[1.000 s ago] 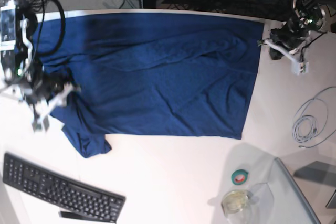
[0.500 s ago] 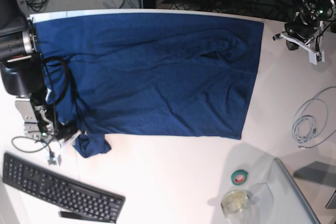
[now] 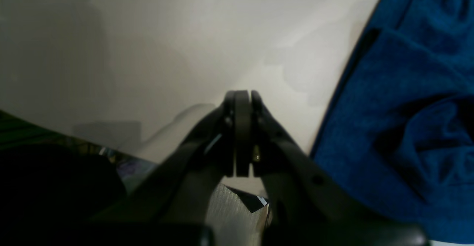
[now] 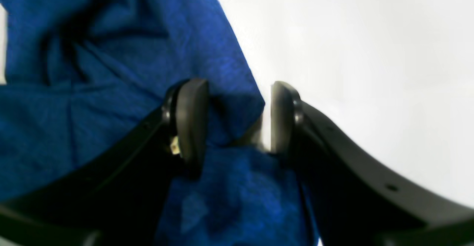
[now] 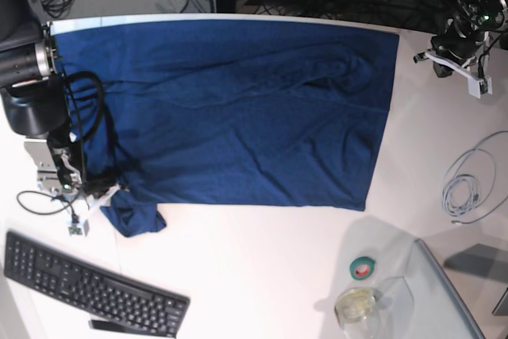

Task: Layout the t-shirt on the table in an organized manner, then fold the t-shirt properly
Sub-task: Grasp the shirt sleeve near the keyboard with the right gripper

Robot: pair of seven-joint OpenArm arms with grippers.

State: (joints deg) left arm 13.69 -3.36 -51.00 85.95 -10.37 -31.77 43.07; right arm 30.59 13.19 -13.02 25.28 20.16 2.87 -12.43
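The dark blue t-shirt (image 5: 238, 109) lies spread over the far half of the white table (image 5: 262, 275), with a bunched sleeve at its near left corner. My right gripper (image 5: 107, 196) sits at that sleeve. In the right wrist view it (image 4: 237, 120) is open, its fingers (image 4: 190, 120) straddling a fold of the t-shirt (image 4: 92, 90), and a sliver of table shows beside the right pad. My left gripper (image 5: 432, 61) hovers off the shirt's far right corner. In the left wrist view it (image 3: 242, 94) is shut and holds nothing, above bare table (image 3: 148, 53), with the t-shirt (image 3: 407, 127) to its right.
A black keyboard (image 5: 87, 287) lies at the near left corner. A coiled grey cable (image 5: 468, 188) rests at the right edge. A green tape roll (image 5: 363, 267), a glass jar (image 5: 355, 305) and a grey glassy panel (image 5: 448, 299) stand at the near right.
My right arm came down from the shirt's left edge to the near left sleeve, which is now more bunched. My left arm drew back up and right from the shirt's far corner.
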